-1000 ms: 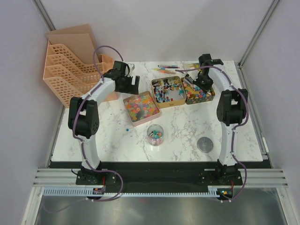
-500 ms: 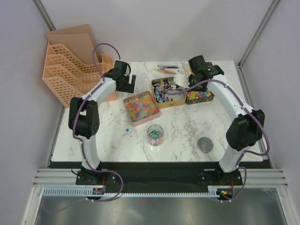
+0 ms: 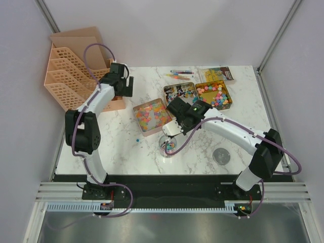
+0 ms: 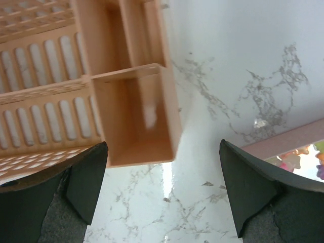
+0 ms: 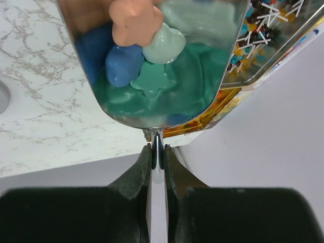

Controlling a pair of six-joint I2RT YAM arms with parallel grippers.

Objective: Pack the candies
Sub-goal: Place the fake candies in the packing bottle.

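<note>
Right pincer [image 5: 157, 152] pinches a scoop [image 5: 202, 86] by its thin handle; left pincer [image 4: 162, 192] gapes wide. Loaded candies [image 5: 135, 23] look light, roll-prone: keep it level.

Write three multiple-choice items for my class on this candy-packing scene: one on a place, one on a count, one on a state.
1. Where is the round lid?
A. Flat on the table, right of the jar
B. On top of the jar
C. Inside the rack

2. How many open tins hold candies?
A. Two
B. Three
C. Five

3. How is the right gripper?
A. Wide open and empty
B. Shut on the thin handle of a scoop
C. Shut on a pen

Answers:
1 A: in the top view the lid lies on the table apart from the jar.
2 B: three tins sit in a row behind the jar.
3 B: the wrist view shows it pinching the handle, with candies in the scoop.
</note>
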